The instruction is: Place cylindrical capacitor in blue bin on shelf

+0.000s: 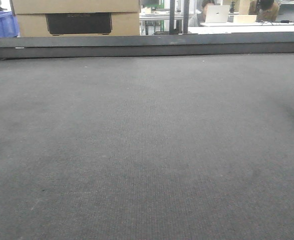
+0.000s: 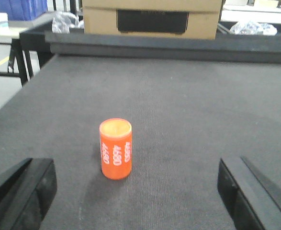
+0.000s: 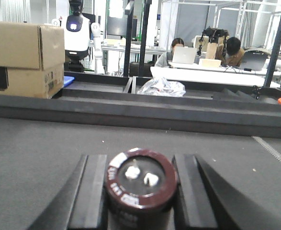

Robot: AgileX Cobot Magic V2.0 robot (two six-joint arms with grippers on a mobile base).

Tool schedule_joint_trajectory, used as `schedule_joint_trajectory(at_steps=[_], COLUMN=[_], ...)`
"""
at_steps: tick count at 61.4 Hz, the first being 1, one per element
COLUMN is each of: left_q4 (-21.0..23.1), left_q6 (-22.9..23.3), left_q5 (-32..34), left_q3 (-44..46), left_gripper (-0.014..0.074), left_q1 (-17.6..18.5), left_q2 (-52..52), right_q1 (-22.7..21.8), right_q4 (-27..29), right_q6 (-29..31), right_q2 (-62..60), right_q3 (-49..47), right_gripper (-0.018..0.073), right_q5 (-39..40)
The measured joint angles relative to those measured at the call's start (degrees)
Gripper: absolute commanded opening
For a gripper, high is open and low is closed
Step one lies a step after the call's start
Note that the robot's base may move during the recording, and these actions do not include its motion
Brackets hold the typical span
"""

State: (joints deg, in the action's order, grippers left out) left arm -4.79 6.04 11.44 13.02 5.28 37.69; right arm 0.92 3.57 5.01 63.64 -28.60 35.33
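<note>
In the right wrist view, the cylindrical capacitor (image 3: 140, 178) is a dark brown-black cylinder with pale print on its rim and two silvery terminals on top. It stands upright between the black fingers of my right gripper (image 3: 140, 194), which is shut on it just above the grey mat. My left gripper (image 2: 134, 194) is open wide and low over the mat, with nothing between its fingers. The shelf is out of view. A blue bin (image 1: 0, 24) shows beyond the table's far left corner. Neither gripper appears in the front view.
An orange cylinder with white print (image 2: 115, 149) stands upright just ahead of the left gripper. A raised dark rail (image 1: 147, 45) borders the table's far edge. Behind it sit cardboard boxes (image 1: 76, 17). Crumpled plastic (image 3: 162, 87) lies in a tray beyond the rail.
</note>
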Motion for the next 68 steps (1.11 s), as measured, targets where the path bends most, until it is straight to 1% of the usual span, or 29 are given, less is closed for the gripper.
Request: schedule_joint_trajectory(at_steps=[7, 16, 23, 27, 35, 47, 57, 68], left_q4=[0.57, 2.67, 5.49, 6.37, 7.44, 8.54, 11.52, 12.57], left_q6=[0.00, 0.00, 0.00, 0.00, 0.00, -0.04, -3.03, -3.65], left_q5=[9.90, 22.13, 27.84, 30.25, 32.46, 33.08, 33.08, 33.08], left_q3=[-0.16, 1.51, 4.32, 6.54, 11.28, 17.74, 20.99, 24.02], left_gripper=[0.0591, 0.0591, 0.0591, 0.0591, 0.0591, 0.0591, 0.0591, 0.0591], left_q1=[0.00, 0.00, 0.00, 0.00, 0.00, 0.00, 0.00, 0.00], left_q2=[10.22, 24.63, 35.42, 40.98, 48.94, 57.81, 62.34, 65.72], right_q1=[0.00, 0.00, 0.00, 0.00, 0.00, 0.00, 0.00, 0.00], right_q4=[-0.09, -0.09, -0.09, -0.09, -0.09, -0.09, -0.09, -0.09], right_q6=[0.00, 0.00, 0.00, 0.00, 0.00, 0.00, 0.00, 0.00], right_q2=[-4.04, -6.23, -6.53, -6.62, -6.62, -6.62, -6.62, -6.62], right_q3=[0.12, 0.12, 0.12, 0.12, 0.12, 0.12, 0.12, 0.12], right_gripper=[-0.0089, -0.0089, -0.0089, -0.0089, -0.0089, -0.0089, -0.0089, -0.0090], right_q5=[-4.12, -5.97, -7.32, -8.19, -9.38, -9.69, -9.69, -10.24])
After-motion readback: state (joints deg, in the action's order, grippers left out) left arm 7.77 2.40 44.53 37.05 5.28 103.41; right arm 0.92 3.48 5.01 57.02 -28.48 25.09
